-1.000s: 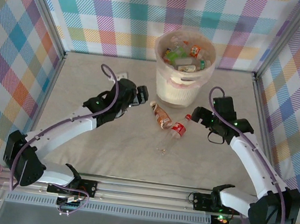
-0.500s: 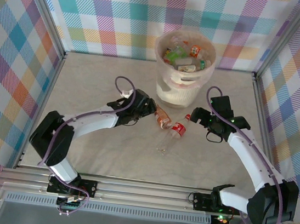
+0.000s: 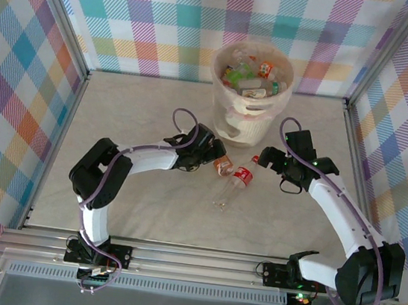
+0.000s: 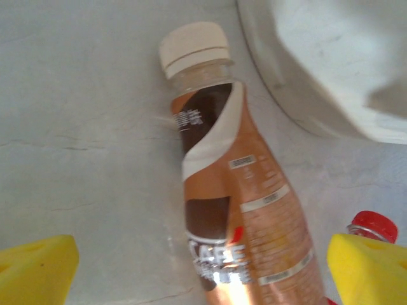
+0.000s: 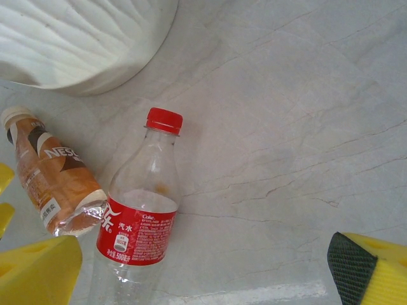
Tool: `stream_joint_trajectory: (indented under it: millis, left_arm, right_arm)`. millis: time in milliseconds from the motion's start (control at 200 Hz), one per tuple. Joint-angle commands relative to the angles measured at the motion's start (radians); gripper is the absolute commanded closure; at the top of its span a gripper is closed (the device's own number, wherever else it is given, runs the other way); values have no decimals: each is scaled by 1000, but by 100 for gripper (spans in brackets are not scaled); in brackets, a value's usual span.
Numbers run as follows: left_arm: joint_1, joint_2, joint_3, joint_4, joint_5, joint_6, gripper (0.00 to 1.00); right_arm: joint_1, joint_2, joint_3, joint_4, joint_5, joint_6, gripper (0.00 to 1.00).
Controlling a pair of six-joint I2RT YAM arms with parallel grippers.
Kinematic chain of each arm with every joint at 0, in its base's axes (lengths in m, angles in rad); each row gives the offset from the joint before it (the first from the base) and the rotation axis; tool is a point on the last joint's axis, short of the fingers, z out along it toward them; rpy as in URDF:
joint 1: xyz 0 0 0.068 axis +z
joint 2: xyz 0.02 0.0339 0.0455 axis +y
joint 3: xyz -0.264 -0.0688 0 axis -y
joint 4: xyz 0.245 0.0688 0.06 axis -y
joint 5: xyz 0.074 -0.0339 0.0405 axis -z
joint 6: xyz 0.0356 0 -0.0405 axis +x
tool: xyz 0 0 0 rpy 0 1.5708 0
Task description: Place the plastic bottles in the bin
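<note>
Yellow-padded, the left claw [image 4: 202, 270] stands spread wide astride the brown-labelled bottle [image 4: 222, 190], not pinching it, seemingly lined up for a grasp. The right claw [image 5: 203, 270] hangs equally spread and empty above the red-labelled bottle [image 5: 141, 216]. Both bottles lie on the desk [image 3: 142, 107] just beside the bin [image 3: 241, 131], where other bottles [image 3: 248, 75] are already piled.
</note>
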Motion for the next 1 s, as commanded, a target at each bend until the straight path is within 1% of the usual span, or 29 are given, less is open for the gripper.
stream_joint_trajectory:
  millis: [0,190,305,410,550,640,770,860,930,990,1000]
  left_arm:
    - [-5,40,44,21,30,-6,0]
    - [-13,82,71,10,37,-10,0]
    - [-16,97,75,-11,36,-15,5]
    - [-16,106,72,-36,34,-31,13]
    - [-16,110,57,-69,23,-44,18]
    - [-15,104,40,-86,2,-50,22]
    - [-14,96,30,-127,-33,-49,33]
    - [-14,92,28,-152,-55,-46,38]
    - [-14,86,26,-169,-72,-40,45]
    - [-15,77,27,-177,-97,-30,47]
    - [-15,75,28,-203,-103,-27,48]
  right_arm:
    - [4,0,0,-5,-11,7,0]
    - [3,-5,-7,-2,-11,11,0]
    - [3,-7,-10,0,-12,12,0]
    - [3,-3,-10,3,-14,14,0]
    - [4,-4,-10,5,-17,15,0]
    - [3,-5,-10,5,-16,15,0]
    - [3,-7,-10,4,-16,17,0]
    - [3,-10,-10,5,-16,17,0]
    - [3,-10,-9,5,-15,17,0]
    - [4,-10,-9,4,-16,17,0]
    - [3,-9,-10,4,-15,17,0]
